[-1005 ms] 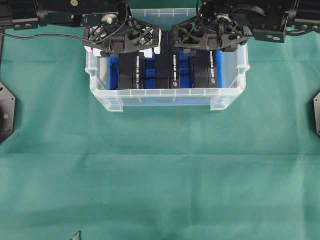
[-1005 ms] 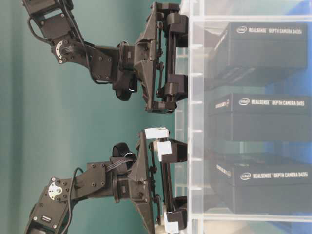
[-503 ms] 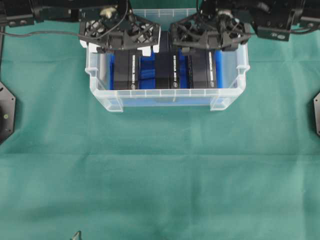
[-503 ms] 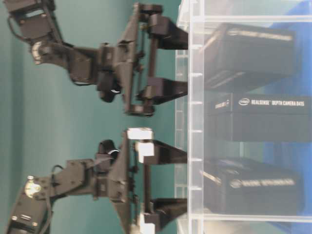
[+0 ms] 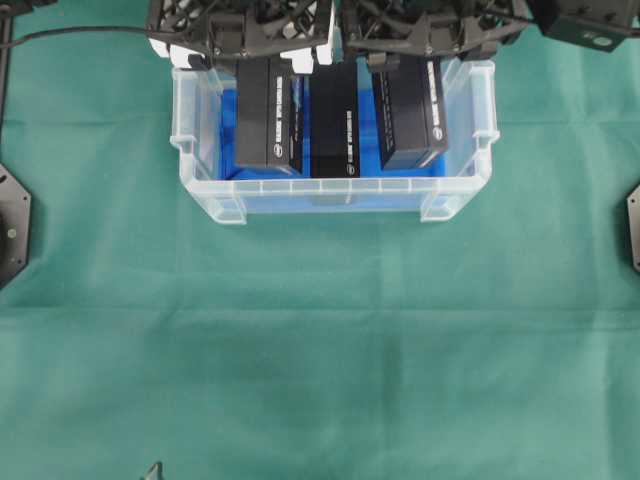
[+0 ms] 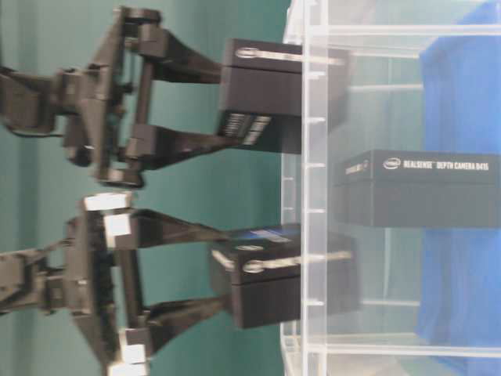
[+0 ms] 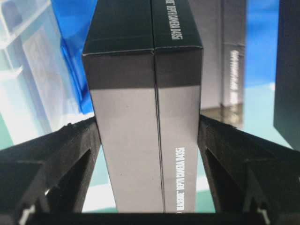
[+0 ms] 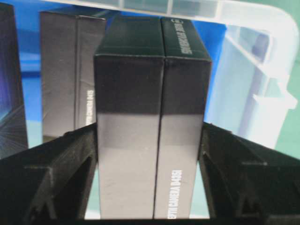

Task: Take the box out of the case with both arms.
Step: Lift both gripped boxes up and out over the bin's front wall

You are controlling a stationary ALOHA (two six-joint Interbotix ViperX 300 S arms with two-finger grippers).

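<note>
Grippers (image 5: 265,62) (image 5: 405,60) clamping matte black boxes (image 5: 265,115) (image 5: 410,115), clear ribbed case (image 5: 330,195)

A green cloth (image 5: 320,350) covers the whole table, faintly creased. At the cloth's left edge sits a black angular plate (image 5: 12,225), with a matching plate (image 5: 634,228) at its right edge (both cut off by the frame). A small dark tip (image 5: 152,470) pokes in at the cloth's near edge.
</note>
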